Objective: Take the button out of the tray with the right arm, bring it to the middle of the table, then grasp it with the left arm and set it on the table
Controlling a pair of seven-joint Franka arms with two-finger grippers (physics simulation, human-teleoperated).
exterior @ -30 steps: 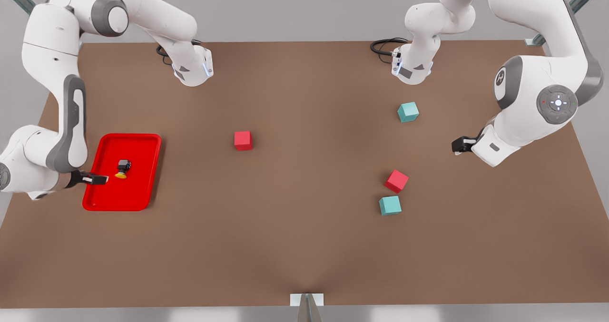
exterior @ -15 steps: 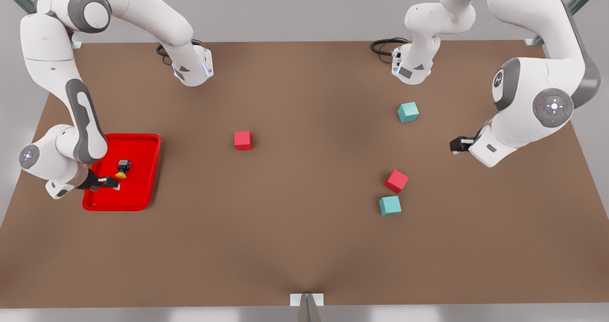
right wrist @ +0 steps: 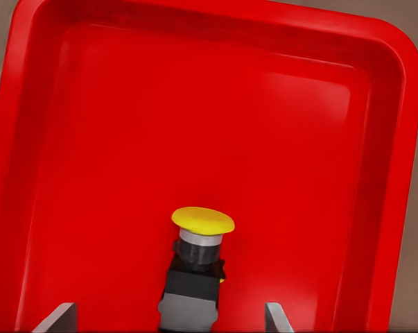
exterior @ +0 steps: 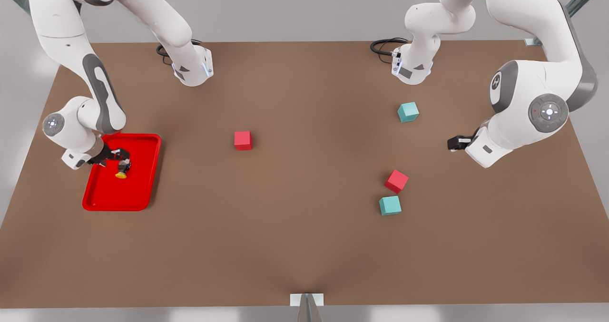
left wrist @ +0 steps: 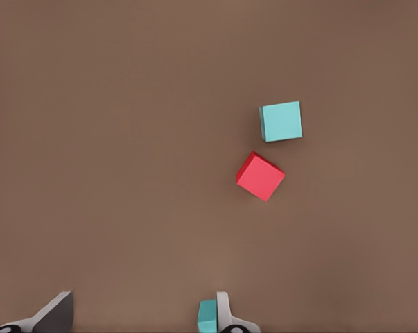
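The button (exterior: 122,169) lies in the red tray (exterior: 142,189) at the front view's left, its yellow cap toward the table's near edge. My right gripper (exterior: 118,154) hovers over it, open. In the right wrist view the button's (right wrist: 195,263) black body sits between the spread fingertips (right wrist: 57,318), inside the tray (right wrist: 375,139); I cannot tell whether they touch it. My left gripper (exterior: 454,143) waits open above the brown table (exterior: 304,227) at the front view's right, nothing between its fingertips (left wrist: 222,316).
A red cube (exterior: 243,140) sits near the table's middle. A teal cube (exterior: 408,112), a red cube (exterior: 396,180) and a teal cube (exterior: 390,205) lie near the left gripper. The left wrist view shows that red cube (left wrist: 260,176) and a teal cube (left wrist: 281,121).
My right gripper has swung from the tray's near left side toward the far side and now stands over the button. The left arm has shifted only slightly. The button has not moved.
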